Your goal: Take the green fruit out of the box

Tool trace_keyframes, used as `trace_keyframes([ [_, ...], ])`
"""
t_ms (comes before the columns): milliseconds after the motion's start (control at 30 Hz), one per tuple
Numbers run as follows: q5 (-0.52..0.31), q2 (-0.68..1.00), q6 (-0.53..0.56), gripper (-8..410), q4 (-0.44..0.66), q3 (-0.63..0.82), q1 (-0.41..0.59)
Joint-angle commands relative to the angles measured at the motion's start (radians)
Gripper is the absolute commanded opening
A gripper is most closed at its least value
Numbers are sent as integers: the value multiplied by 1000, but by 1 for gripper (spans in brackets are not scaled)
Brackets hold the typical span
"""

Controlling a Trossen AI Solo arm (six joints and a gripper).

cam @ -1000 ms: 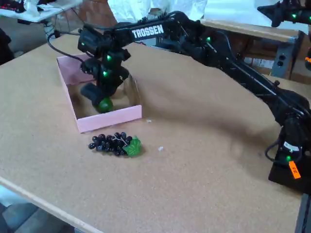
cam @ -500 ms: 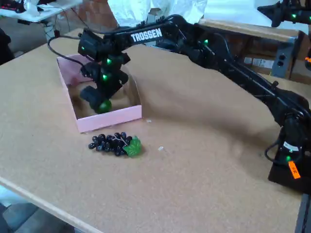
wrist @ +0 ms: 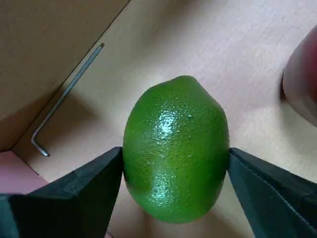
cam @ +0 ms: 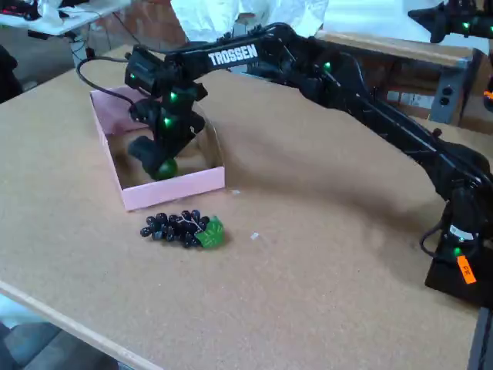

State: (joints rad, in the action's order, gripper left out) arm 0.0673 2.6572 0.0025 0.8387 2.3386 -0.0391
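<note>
white "trossen" lettering on the black arm [cam: 323,77], nothing else legible

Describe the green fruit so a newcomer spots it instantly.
Find the pink box on the brown table; the black arm reaches into it. The green fruit sits between the fingers of the gripper: a glossy, dimpled lime, unlike the red fruit beside it or the dark grapes outside.

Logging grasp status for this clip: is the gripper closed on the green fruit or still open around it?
Still open around it: in the wrist view both fingers are at the green fruit's sides, above the box floor.
</note>
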Motion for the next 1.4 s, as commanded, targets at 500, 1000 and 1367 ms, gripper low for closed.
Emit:
trace_keyframes([
  [500,2,-3,14,222,8,1,0],
  [1000,2,-90,20,222,67,1,-4],
  [1367,1,-153,26,222,143,1,-19],
])
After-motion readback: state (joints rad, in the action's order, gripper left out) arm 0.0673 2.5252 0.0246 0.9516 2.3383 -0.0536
